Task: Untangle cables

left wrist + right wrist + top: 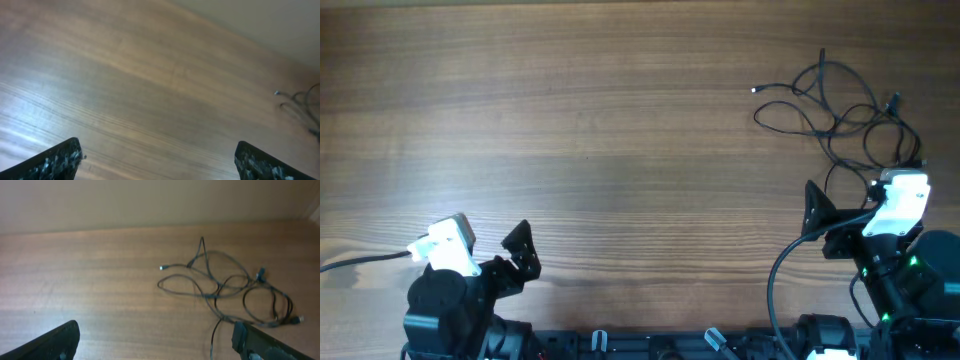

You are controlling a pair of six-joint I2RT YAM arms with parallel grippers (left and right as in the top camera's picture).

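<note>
obs: the tangle of thin black cables (835, 128) lies at the far right of the brown wood-grain worktop (620, 120), just ahead of the right gripper (155, 337) and well apart from the left gripper (160, 162). it is a loose heap of overlapping loops with several crossings near the middle. one light-tipped plug end (757, 90) pokes out free on the left side of the heap. the nearest loop may run under the right wrist housing in the overhead view; the strand is too fine to be sure.

grippers: both released, jaws spread wide, nothing between them. neither touches the cables.

step in hand (judgement): approach for the first grasp; no strand separated yet.

how to do it well:
- start from the free plug end, not the middle, so only one strand is taken.
- the wire lies flat, so bring the fingertips down to the worktop before closing.
- bring the left arm across to pin the heap while the right draws outward, away from the crossings.
- pull slowly; a quick tug likely tightens the loops or drags the whole heap.

writing: no brand, label or text readable on cables, grippers or worktop in any view.
</note>
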